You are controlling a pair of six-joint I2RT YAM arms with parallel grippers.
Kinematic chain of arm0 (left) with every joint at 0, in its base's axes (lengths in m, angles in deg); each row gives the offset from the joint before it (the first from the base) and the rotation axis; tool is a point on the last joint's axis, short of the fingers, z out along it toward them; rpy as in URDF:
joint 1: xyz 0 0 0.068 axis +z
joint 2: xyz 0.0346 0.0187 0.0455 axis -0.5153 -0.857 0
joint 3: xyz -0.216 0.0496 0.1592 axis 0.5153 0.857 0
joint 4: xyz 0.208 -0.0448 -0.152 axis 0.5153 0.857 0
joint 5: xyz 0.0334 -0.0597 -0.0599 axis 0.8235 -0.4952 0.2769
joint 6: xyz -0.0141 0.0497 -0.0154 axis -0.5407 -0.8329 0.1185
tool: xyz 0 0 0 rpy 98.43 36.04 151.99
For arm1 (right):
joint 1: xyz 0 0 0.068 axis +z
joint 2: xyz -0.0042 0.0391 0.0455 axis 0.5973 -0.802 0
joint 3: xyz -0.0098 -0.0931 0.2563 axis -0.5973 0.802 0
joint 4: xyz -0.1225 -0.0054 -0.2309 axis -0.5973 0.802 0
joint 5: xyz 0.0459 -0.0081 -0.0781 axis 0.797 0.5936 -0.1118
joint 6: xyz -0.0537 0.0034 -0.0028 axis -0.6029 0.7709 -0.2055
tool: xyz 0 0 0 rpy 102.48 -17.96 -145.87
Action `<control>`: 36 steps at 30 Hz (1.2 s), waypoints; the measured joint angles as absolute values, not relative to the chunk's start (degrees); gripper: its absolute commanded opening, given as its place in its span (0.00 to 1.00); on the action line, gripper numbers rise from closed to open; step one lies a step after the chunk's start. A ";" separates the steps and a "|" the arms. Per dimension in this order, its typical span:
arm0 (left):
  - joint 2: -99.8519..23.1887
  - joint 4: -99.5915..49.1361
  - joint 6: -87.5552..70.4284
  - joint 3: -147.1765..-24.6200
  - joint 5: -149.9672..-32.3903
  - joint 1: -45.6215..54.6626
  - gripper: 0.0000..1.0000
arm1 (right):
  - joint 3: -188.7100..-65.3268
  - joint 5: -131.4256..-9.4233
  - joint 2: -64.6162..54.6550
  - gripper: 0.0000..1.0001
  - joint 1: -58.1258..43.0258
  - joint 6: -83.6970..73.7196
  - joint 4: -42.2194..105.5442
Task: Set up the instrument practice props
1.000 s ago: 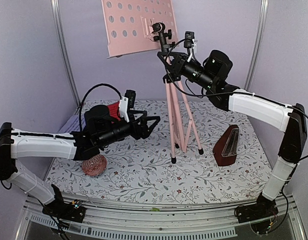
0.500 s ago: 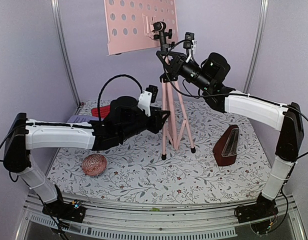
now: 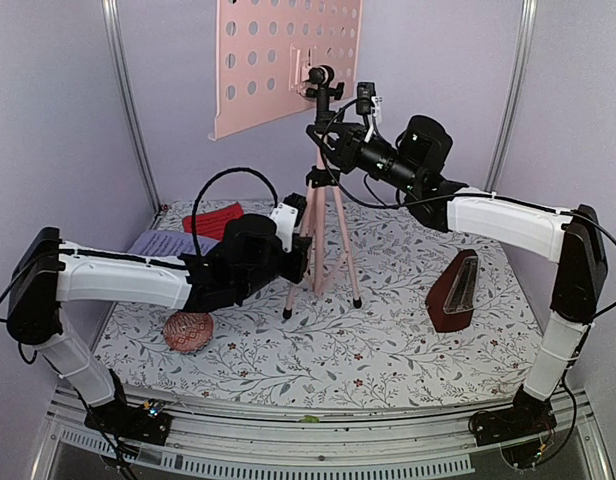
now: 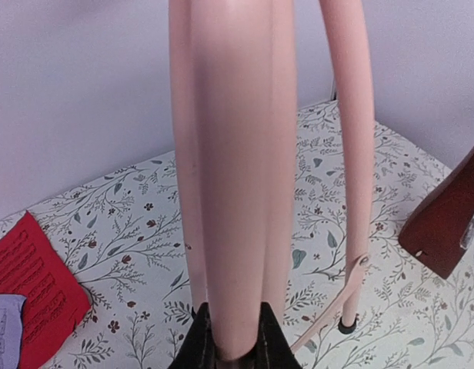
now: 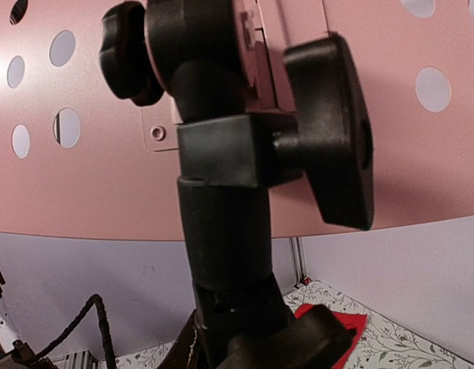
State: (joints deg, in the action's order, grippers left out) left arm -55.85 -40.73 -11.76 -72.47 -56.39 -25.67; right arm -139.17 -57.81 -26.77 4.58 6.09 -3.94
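Observation:
The pink music stand [image 3: 324, 235] stands at mid-table, its perforated desk [image 3: 278, 60] high against the back wall. My left gripper [image 3: 309, 250] is shut on one of the spread pink legs [image 4: 231, 177], its black fingertips [image 4: 197, 346] pressing both sides of the tube. My right gripper [image 3: 326, 140] is shut on the black neck [image 5: 221, 254] just under the desk [image 5: 83, 192]. The dark red-brown metronome [image 3: 456, 292] stands to the right, apart from both arms. A red page [image 3: 215, 219] and a lavender page [image 3: 168, 243] lie flat at back left.
A patterned red-brown ball [image 3: 188, 331] lies near the front left, under my left forearm. Metal posts [image 3: 128, 100] and lavender walls close in the sides and back. The floral cloth [image 3: 388, 350] covers the table.
The stand has shifted left and its desk has swung more upright. My left gripper came in from the left and closed on one of the legs. My right gripper kept its hold on the neck.

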 measured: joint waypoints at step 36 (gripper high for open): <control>-52.94 -53.67 -17.40 -58.04 -63.45 -23.31 0.00 | -142.91 -50.82 -23.82 0.14 5.32 -4.99 18.58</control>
State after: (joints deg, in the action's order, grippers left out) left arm -52.94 -53.67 -17.40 -58.04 -63.45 -23.31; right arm -142.91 -50.82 -23.82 5.32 -4.99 18.58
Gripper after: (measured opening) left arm 0.094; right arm 0.233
